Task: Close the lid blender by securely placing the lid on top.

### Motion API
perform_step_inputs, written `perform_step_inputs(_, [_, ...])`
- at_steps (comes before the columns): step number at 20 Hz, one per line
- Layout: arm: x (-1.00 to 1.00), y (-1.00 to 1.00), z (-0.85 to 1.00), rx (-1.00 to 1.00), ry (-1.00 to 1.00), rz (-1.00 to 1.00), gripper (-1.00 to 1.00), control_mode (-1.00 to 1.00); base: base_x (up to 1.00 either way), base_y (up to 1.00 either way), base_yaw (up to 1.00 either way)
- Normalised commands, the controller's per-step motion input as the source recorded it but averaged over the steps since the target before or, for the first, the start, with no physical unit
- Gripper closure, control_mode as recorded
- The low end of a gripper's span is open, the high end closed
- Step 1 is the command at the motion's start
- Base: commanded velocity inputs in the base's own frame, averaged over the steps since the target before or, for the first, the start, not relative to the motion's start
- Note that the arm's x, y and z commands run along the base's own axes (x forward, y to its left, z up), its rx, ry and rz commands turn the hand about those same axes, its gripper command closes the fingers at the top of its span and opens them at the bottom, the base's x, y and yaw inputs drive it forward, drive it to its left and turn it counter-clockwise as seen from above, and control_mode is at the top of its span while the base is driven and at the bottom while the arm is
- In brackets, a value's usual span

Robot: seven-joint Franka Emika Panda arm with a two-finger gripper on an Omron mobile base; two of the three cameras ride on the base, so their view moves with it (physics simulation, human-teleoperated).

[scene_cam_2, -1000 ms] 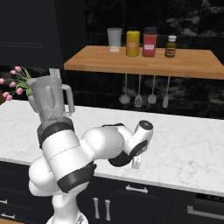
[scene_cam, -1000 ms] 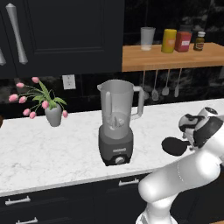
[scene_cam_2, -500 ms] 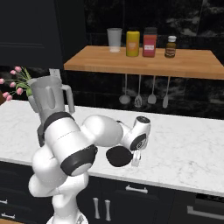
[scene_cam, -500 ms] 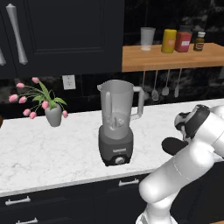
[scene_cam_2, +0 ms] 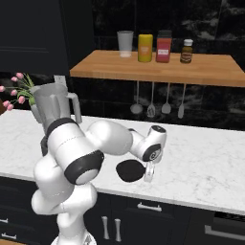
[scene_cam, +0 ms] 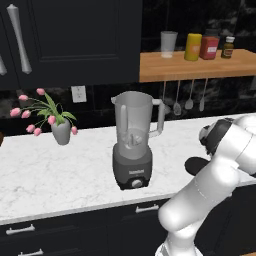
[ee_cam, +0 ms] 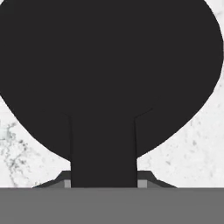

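The lid (ee_cam: pixel 109 74) sits between the gripper (ee_cam: pixel 104 180) fingertips and runs past the hand view's top edge

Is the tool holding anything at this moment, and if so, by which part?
Yes. The tool is shut on the lid, gripping it by its short side tab, with the black disc sticking out flat ahead of the fingers, above the counter.

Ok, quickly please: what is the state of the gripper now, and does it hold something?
Gripper: shut on the lid, pinching its side tab above the counter.
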Motion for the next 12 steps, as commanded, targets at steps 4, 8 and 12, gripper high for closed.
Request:
perform_step_inputs(4, [-0.5,0.0,0.28,0.0,-0.09,-0.02,1.0,-1.0,0.0,0.0,0.0])
perform_step_inputs(8, [-0.19,0.0,0.63,0.0,-0.08,-0.05,1.0,-1.0,0.0,0.0,0.0])
perform_step_inputs(12, [-0.04,0.01,0.7,0.0,-0.06,-0.05,1.0,-1.0,0.0,0.0,0.0])
